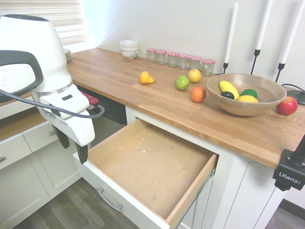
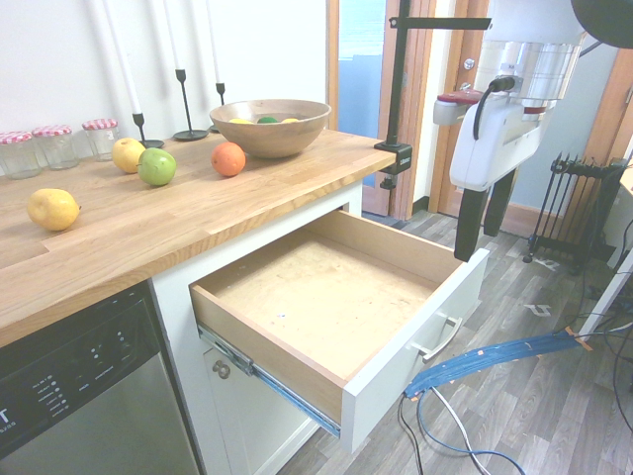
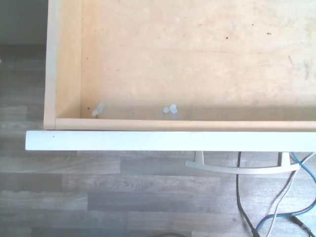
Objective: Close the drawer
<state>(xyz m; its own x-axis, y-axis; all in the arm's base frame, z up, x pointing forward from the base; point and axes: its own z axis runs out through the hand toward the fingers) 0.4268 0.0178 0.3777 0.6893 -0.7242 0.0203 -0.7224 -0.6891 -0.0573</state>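
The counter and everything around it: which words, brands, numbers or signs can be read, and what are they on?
"Ulanzi": on the black clamp at the counter's right edge in the first exterior view.
Dishwasher panel: a "T" at its left end; the small marks beside it are too small to read.
White bowls: a dark marking, too small to read.
The drawer front shows no text.

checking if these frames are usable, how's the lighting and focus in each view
First exterior view: bright, washed out around the window blinds, with the fruit and bowl in focus; second exterior view: the wall looks pale and overexposed, wide-angle; wrist view: soft, hazy, low contrast, with a shaded band inside the drawer along its front
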